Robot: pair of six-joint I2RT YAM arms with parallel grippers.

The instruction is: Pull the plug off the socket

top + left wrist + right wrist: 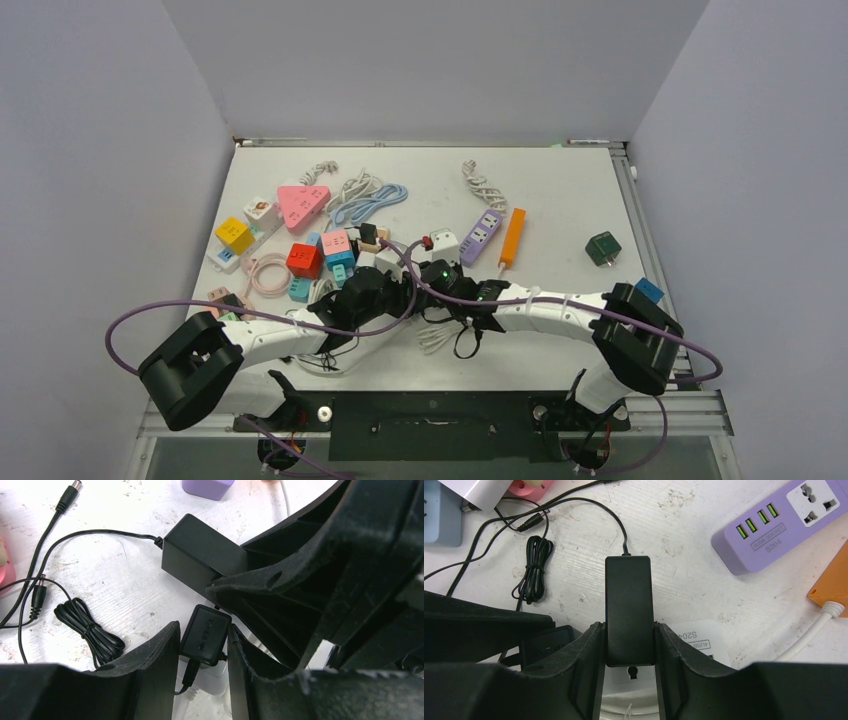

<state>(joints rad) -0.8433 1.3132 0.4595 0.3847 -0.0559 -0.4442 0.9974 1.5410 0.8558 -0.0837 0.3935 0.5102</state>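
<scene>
A white power strip point(696, 639) lies under both grippers; it also shows in the left wrist view point(212, 672). A long black adapter point(629, 607) stands on it, with a thin black cord leaving its far end. My right gripper point(628, 627) is shut on this adapter, its fingers pressed to both sides. A small black plug point(205, 634) sits in the strip beside it. My left gripper point(202, 630) is shut on that plug. In the top view the left gripper point(395, 282) and right gripper point(447, 282) meet at mid-table.
A purple power strip point(781, 522) and an orange one point(831, 582) lie to the right. A coiled black cord point(535, 565) lies to the left. Coloured sockets and cables point(300, 235) crowd the far left, and a green cube point(603, 248) sits at the right.
</scene>
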